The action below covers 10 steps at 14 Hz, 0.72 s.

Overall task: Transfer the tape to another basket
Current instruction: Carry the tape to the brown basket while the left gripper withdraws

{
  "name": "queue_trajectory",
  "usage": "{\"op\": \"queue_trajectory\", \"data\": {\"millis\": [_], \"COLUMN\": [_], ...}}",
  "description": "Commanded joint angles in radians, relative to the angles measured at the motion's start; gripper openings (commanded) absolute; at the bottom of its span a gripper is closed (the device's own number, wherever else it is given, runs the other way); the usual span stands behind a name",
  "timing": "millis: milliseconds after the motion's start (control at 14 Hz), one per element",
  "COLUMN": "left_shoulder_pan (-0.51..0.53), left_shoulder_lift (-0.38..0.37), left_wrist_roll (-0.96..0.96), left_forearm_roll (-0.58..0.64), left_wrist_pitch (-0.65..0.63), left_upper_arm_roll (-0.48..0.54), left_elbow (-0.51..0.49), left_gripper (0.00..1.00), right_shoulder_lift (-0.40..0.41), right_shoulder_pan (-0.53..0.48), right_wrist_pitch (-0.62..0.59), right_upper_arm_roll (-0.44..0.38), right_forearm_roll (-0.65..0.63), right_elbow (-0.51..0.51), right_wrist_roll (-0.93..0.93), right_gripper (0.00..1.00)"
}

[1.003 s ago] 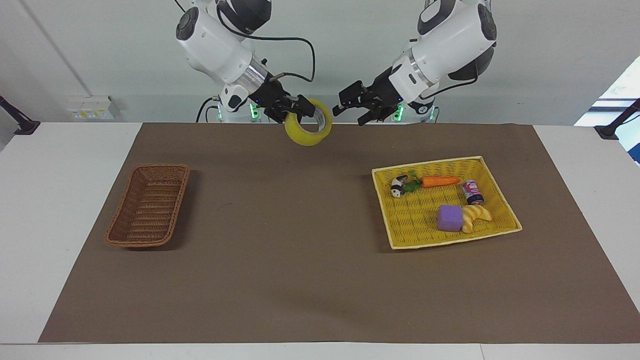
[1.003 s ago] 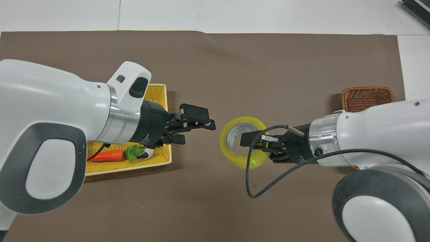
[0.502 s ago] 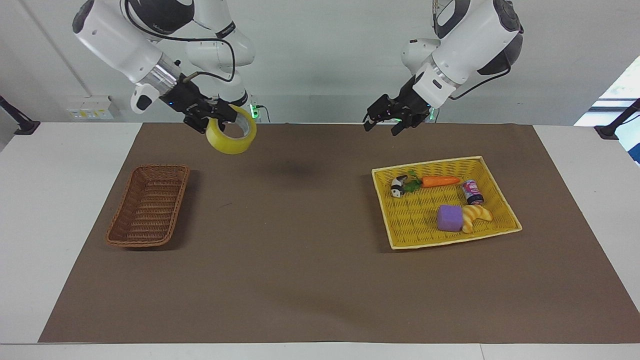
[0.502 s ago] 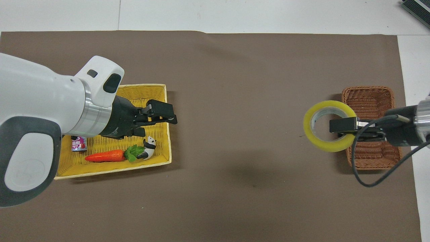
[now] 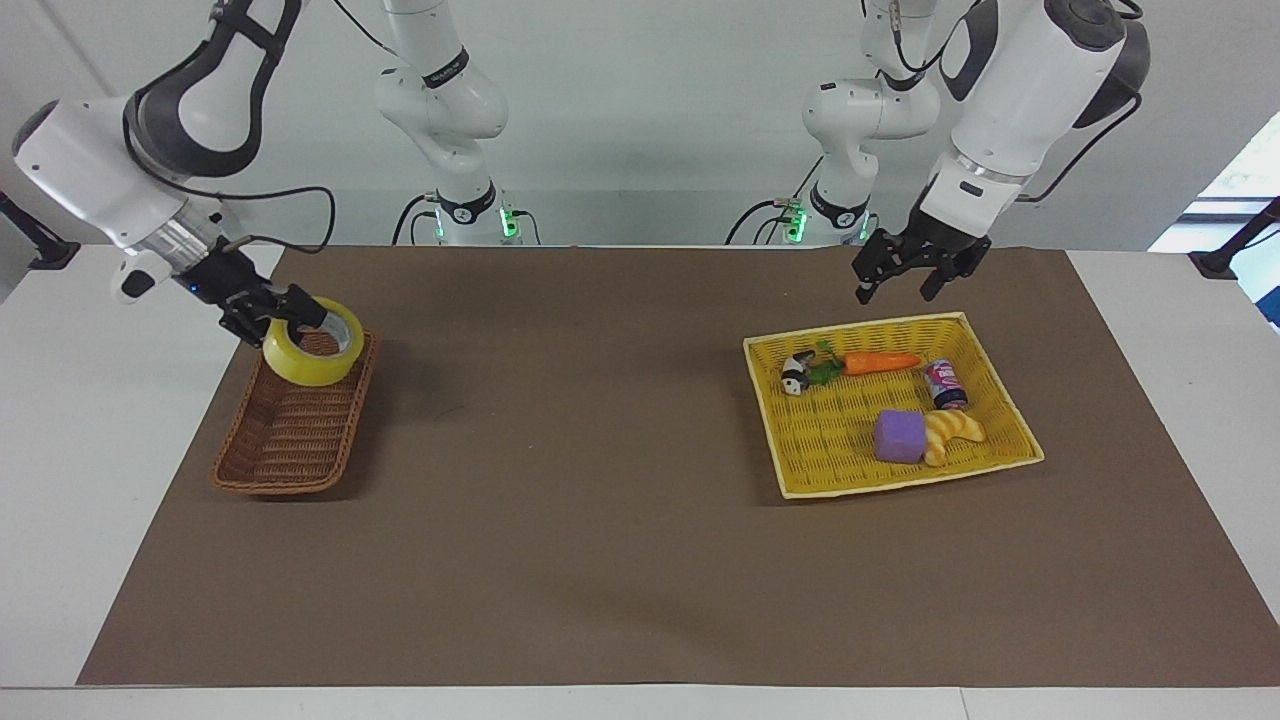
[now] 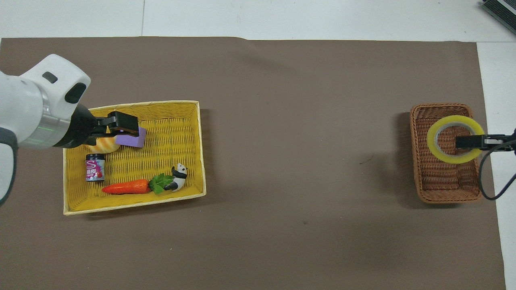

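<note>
the wide roll of translucent yellow packing tape (image 5: 312, 352), pale cardboard core showing through its ring, hangs tilted over the robot-side end of the narrow brown woven wicker basket (image 5: 290, 440). the right gripper (image 5: 283, 310) pinches the roll's wall. the left gripper (image 5: 905, 284) hovers with fingers spread over the flat yellow woven tray (image 5: 800, 480), well apart from the basket.

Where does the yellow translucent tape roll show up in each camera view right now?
Facing view: tape roll at the picture's left, over the brown woven wicker basket.
Overhead view: tape roll at the picture's right, over the same basket.
Shared landmark: that basket.
</note>
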Motion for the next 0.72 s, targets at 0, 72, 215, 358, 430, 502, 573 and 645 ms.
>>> {"op": "queue_trajectory", "data": {"millis": [0,72,215,358,430,502,573,645], "left_shoulder_pan": [0.072,0.098,0.146,0.149,0.148,0.148,0.148,0.148], "left_shoulder_lift": [-0.003,0.003,0.043,0.107,0.104,0.095,0.091,0.084], "left_wrist_roll": [0.177,0.212,0.224,0.226,0.226,0.227,0.227,0.227], "left_forearm_roll": [0.085,0.085,0.1,0.11,0.107,0.105,0.105,0.105], "left_wrist_pitch": [-0.087,-0.117,-0.218,-0.329,-0.316,-0.288,-0.268,-0.257], "left_upper_arm_roll": [-0.011,-0.009,-0.011,-0.012,-0.012,-0.012,-0.012,-0.012], "left_elbow": [0.028,0.048,0.129,0.241,0.24,0.222,0.205,0.197], "left_gripper": [1.0,1.0,1.0,1.0,1.0,1.0,1.0,1.0], "right_shoulder_lift": [0.044,0.064,0.078,0.097,0.097,0.104,0.118,0.133], "right_shoulder_pan": [-0.011,-0.038,-0.062,-0.069,-0.068,-0.069,-0.075,-0.089], "right_wrist_pitch": [0.036,0.037,0.037,0.042,0.045,0.054,0.065,0.065], "right_upper_arm_roll": [0.015,0.013,0.013,0.013,0.013,0.013,0.013,0.013], "right_forearm_roll": [-0.041,-0.043,-0.044,-0.049,-0.049,-0.049,-0.049,-0.049], "right_elbow": [0.02,0.019,0.0,-0.004,-0.016,-0.024,-0.026,-0.026], "right_wrist_roll": [-0.027,-0.063,-0.123,-0.125,-0.125,-0.133,-0.168,-0.2], "right_gripper": [0.0,0.0,0.0,0.0,0.0,0.0,0.0,0.0]}}
